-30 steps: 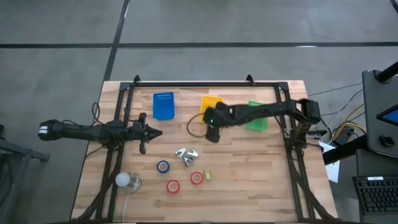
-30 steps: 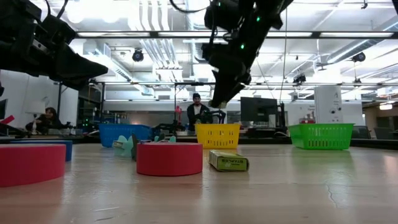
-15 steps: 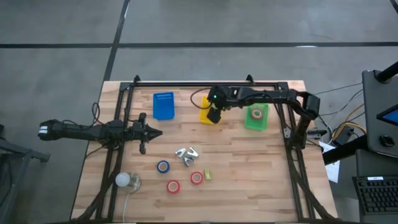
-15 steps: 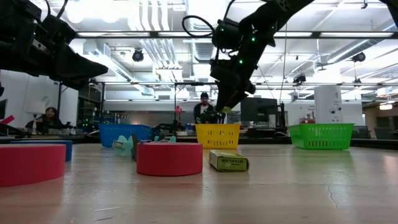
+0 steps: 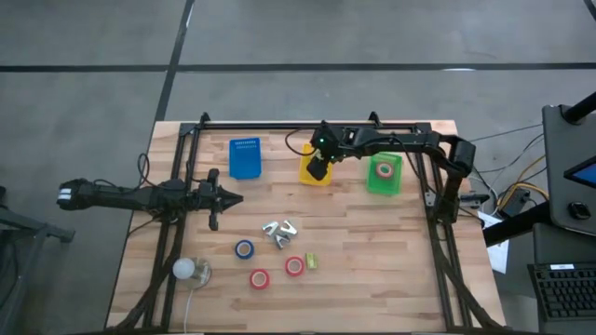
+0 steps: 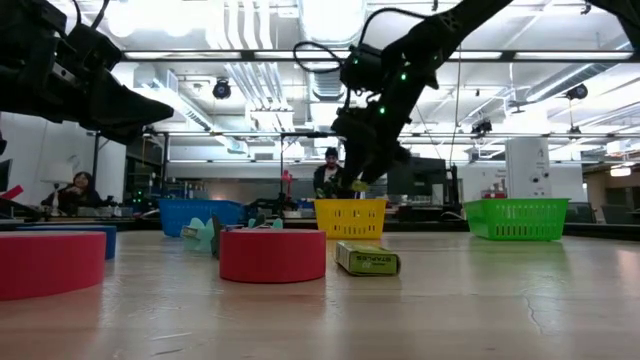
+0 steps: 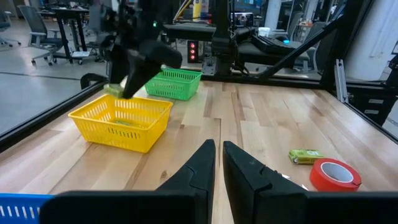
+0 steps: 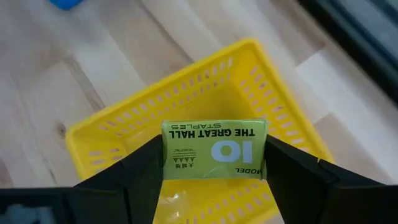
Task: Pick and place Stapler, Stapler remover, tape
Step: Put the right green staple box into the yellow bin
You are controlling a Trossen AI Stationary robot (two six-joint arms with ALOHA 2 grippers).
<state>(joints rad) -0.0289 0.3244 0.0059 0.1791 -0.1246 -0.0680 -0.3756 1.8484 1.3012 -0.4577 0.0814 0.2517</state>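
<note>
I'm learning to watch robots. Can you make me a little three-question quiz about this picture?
1. True or false: the right gripper holds a green box of staples above the yellow basket.
2. How many red tape rolls lie on the table? A) one B) two C) four
3. Fill in: the left gripper waits over the table with its fingers ____.

Key: 1 true. 2 B: one and another, beside a blue roll. 3 shut.
</note>
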